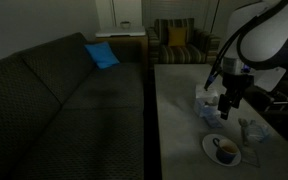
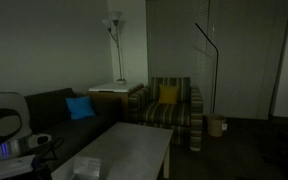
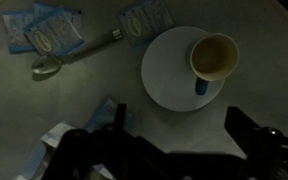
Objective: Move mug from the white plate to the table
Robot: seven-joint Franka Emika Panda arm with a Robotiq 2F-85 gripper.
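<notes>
The mug (image 3: pixel 214 57) is small and round with a blue handle. It stands upright on the right part of the white plate (image 3: pixel 169 75). In an exterior view the mug (image 1: pixel 225 151) and plate (image 1: pixel 212 158) sit near the front of the grey table (image 1: pixel 174 120). My gripper (image 3: pixel 176 130) is open and empty, with its dark fingers apart. It hovers above the table beside the plate and touches neither plate nor mug. In an exterior view the gripper (image 1: pixel 229 103) hangs above the table just behind the plate.
Pale blue-white packets (image 3: pixel 44 30) (image 3: pixel 149 17) and a spoon (image 3: pixel 64 62) lie on the table beside the plate. A blue-white boxy object (image 1: pixel 209 105) and a small pile of packets stand near the gripper. A dark sofa (image 1: pixel 64 100) runs along the table.
</notes>
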